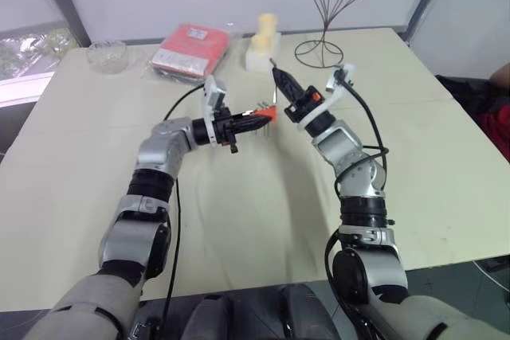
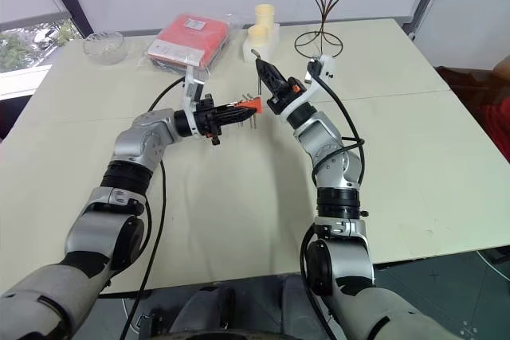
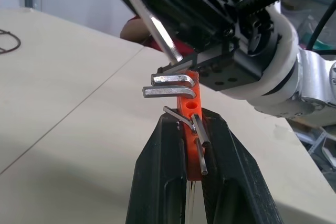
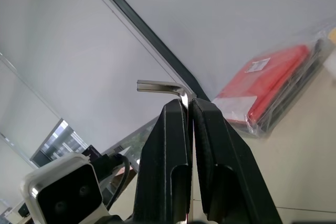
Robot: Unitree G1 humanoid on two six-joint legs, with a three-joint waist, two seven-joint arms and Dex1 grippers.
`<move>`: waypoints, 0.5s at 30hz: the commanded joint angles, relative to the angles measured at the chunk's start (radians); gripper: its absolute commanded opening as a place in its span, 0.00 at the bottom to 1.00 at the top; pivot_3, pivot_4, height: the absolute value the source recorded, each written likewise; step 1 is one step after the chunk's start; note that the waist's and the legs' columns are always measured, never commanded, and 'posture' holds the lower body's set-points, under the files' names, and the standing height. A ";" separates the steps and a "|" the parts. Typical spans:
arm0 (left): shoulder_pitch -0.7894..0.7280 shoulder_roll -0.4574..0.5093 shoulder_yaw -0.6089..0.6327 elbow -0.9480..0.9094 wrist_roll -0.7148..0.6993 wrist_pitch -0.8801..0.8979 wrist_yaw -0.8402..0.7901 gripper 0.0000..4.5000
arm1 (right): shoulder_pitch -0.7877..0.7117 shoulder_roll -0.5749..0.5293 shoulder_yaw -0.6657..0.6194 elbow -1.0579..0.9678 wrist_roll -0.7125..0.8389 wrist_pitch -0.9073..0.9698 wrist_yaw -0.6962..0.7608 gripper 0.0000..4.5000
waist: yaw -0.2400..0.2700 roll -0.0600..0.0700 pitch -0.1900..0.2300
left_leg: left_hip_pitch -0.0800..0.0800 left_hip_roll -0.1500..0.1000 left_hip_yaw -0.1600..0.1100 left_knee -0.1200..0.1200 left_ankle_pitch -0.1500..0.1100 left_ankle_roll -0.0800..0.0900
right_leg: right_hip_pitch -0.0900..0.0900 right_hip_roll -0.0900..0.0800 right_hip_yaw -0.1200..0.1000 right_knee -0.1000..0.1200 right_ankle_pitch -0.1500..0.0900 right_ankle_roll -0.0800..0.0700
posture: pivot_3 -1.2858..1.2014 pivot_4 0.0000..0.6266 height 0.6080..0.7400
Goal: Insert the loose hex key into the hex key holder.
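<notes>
Your right gripper (image 4: 188, 109), clamped on the thin L-shaped grey metal hex key (image 4: 160, 85), hangs just above the red-orange plastic holder block (image 3: 190, 109) pinched in your left gripper (image 3: 190, 129); long shank pointing down at its free hole.

Near half of my desk (image 1: 239, 220) open. Far edge crowded: glass bowl (image 1: 107, 55) left, red packet (image 1: 191, 47), yellow cups (image 1: 262, 37), wire stand (image 1: 325, 13) right.

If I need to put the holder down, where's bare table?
Bare table lies between the two arms, also right of the right arm. Crowded at the far edge: glass bowl, red packet, cream block, wire stand.
</notes>
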 commanded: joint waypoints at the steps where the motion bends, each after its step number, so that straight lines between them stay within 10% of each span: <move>1: -0.038 0.000 0.014 -0.024 -0.002 -0.030 0.007 0.00 | -0.013 0.002 0.009 -0.035 0.018 -0.011 0.004 0.01 | 0.000 0.000 0.000 | 0.000 0.000 0.000 0.000 0.000 0.000 | 0.000 0.000 0.000 0.000 0.000 0.000 | 0.52 0.24 1.00; 15: -0.049 -0.006 0.028 -0.031 -0.017 -0.025 0.031 0.00 | -0.001 0.001 0.011 -0.027 0.015 -0.010 0.009 0.01 | 0.000 0.000 0.000 | 0.000 0.000 0.000 0.000 0.000 0.000 | 0.000 0.000 0.000 0.000 0.000 0.000 | 0.52 0.24 1.00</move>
